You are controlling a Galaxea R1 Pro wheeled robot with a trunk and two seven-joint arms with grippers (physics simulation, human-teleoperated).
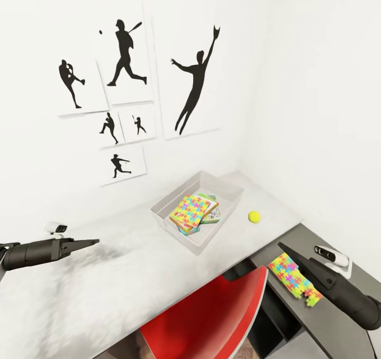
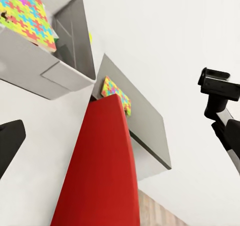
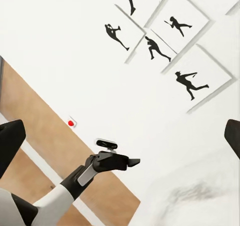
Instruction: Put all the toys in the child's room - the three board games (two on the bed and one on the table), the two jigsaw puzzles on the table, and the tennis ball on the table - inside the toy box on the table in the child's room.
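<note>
Toy box (image 1: pixel 228 193) on white counter (image 1: pixel 132 274), jigsaw (image 1: pixel 189 211) on top inside. Tennis ball (image 1: pixel 254 217) beside. Second jigsaw (image 1: pixel 293 279) on grey section. Left gripper (image 1: pixel 94 241), right gripper (image 1: pixel 281 246): both spread.

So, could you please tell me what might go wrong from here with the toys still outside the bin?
The jigsaw sheet lies near the dark desk section's edge beside the right gripper; a nudge could tip it off. The tennis ball lies loose beside the toy box and may roll if touched. The red chair crowds the reach.
</note>
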